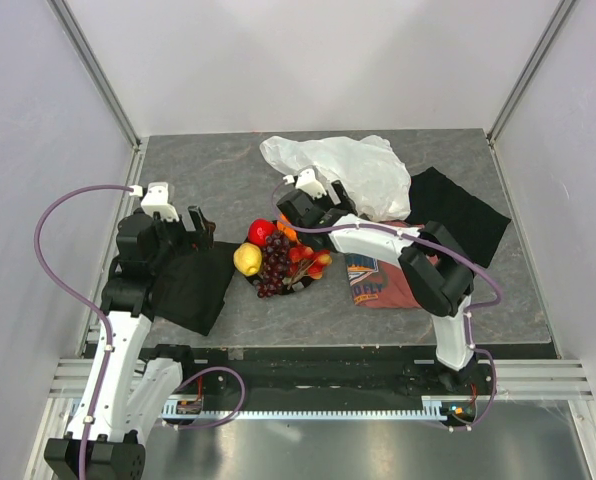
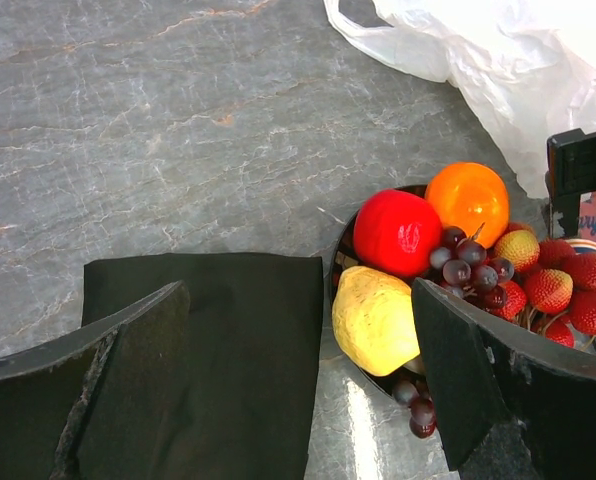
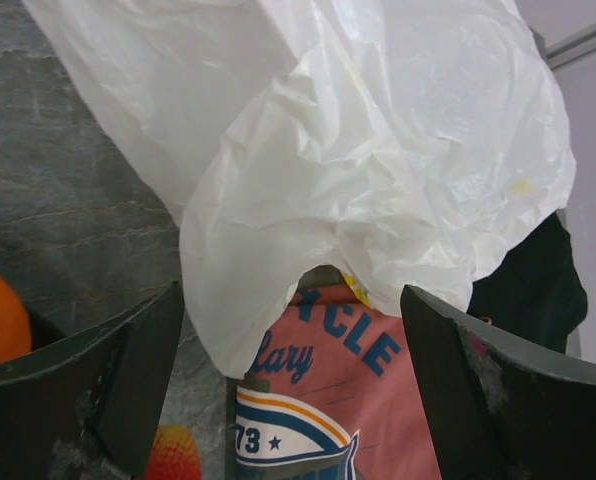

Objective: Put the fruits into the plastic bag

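The fruits lie heaped on a plate mid-table: red apple point(image 1: 261, 232), orange point(image 1: 286, 232), yellow lemon point(image 1: 246, 259), dark grape bunch point(image 1: 275, 267) and several small red-yellow fruits point(image 1: 313, 260). The plastic bag point(image 1: 348, 170) lies crumpled behind them. My left gripper point(image 1: 200, 225) is open and empty, left of the plate above a black cloth; its wrist view shows the lemon point(image 2: 375, 320), apple point(image 2: 397, 232), orange point(image 2: 467, 203) and grapes point(image 2: 468, 272). My right gripper point(image 1: 340, 205) is open and empty at the bag's near edge point(image 3: 358, 150), its jaws either side of the bag's hem.
A black cloth point(image 1: 193, 285) lies under my left gripper. A red printed T-shirt point(image 1: 378, 280) lies right of the plate and under the bag's edge point(image 3: 338, 400). Another black cloth point(image 1: 458, 215) lies at the right. The plate's dark rim point(image 2: 340, 255) shows beside the lemon.
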